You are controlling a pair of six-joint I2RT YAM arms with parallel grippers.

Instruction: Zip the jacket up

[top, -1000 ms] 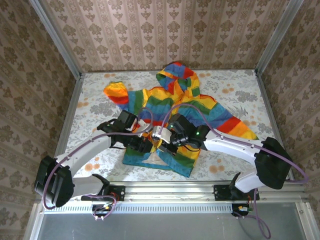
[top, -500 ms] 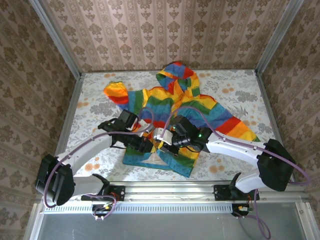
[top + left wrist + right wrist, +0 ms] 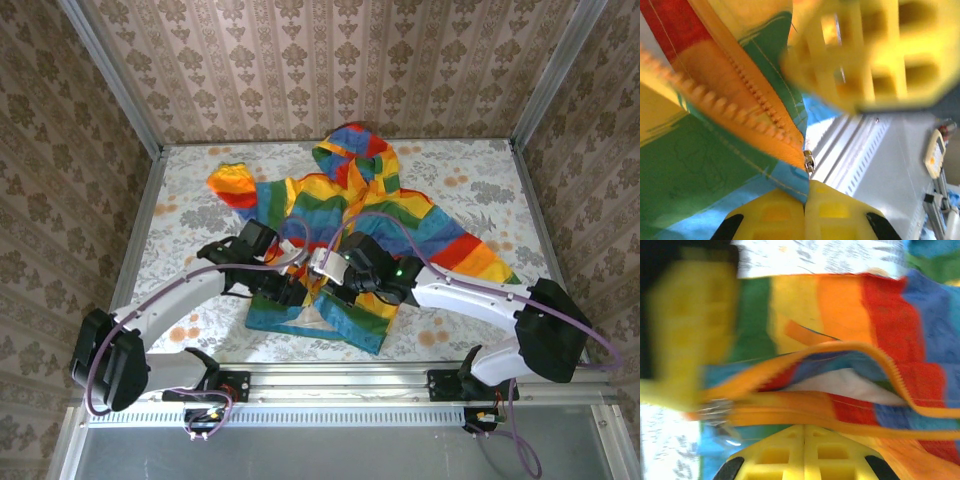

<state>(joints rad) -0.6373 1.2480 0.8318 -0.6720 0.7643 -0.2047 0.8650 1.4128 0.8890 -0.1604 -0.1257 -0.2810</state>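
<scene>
1. Position of the work. The jacket [image 3: 360, 180] lies flat on the counter [image 3: 470, 170], with its hood pointing away from both tools and its hem toward them. The left tool [image 3: 290, 292] and the right tool [image 3: 326, 278] sit close together over the lower front.

2. Left tool [image 3: 805, 192]. Its two yellow fingers are drawn fully together, and the blue hem enters between them. We read this as a pinch on the jacket at the foot of the zipper [image 3: 760, 110]. The metal slider [image 3: 810, 163] sits just beyond the fingertips, where the two rows of teeth meet.

3. Right tool [image 3: 804, 432]. Its fingers are likewise brought together, and orange zipper tape runs into them. The slider [image 3: 715, 410] lies off to one side of the fingertips. We cannot tell whether the pull tab is caught. Beyond the slider the two tapes spread apart, and pale lining shows between them.

4. Change. Over the last second the right tool has crept slightly away from the hem, toward the hood. The left tool has held its place. The opening ahead of the tools looks unchanged.

5. Meaning. We judge that the hem is anchored and the slider is seated, but the closing run has barely begun. Nearly the full length of the zipper is still open.
</scene>
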